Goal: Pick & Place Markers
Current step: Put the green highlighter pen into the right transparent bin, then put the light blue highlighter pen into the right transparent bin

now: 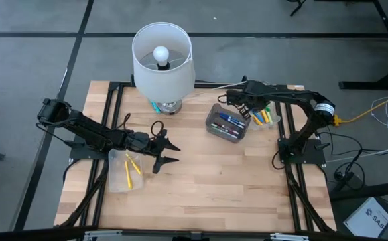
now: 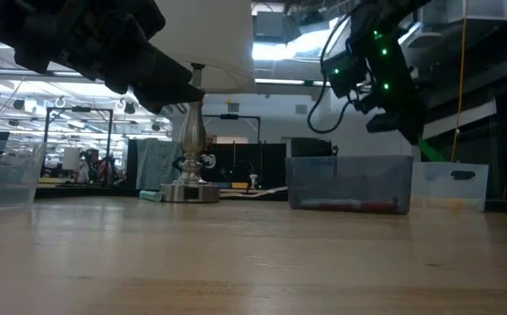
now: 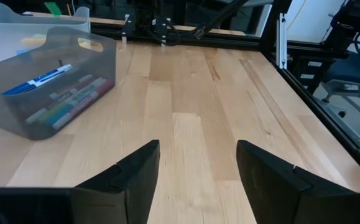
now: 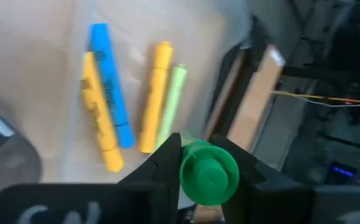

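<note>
Right gripper (image 4: 204,163): fingers clamped on a green marker (image 4: 208,174), above the far-right clear bin (image 1: 269,121).
Far-right bin contents, right wrist view only: four markers — two yellow (image 4: 99,112), one blue (image 4: 111,84), one light green (image 4: 172,102).
Left gripper (image 1: 170,152): jaws wide, holding nothing, beside the near-left bin (image 1: 116,177).
Near-left bin contents: two yellow markers (image 1: 131,167).
Grey bin (image 1: 215,117): several markers, count unclear.
Writing: marker print illegible.
Lamp (image 1: 163,59): one, far centre.

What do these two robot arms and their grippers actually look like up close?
Both arms are dark and slender, with black cables looping along them. The left gripper has two flat, black, wedge-shaped fingers. The right gripper is black too; in the low view, small green lights glow on its wrist.
</note>
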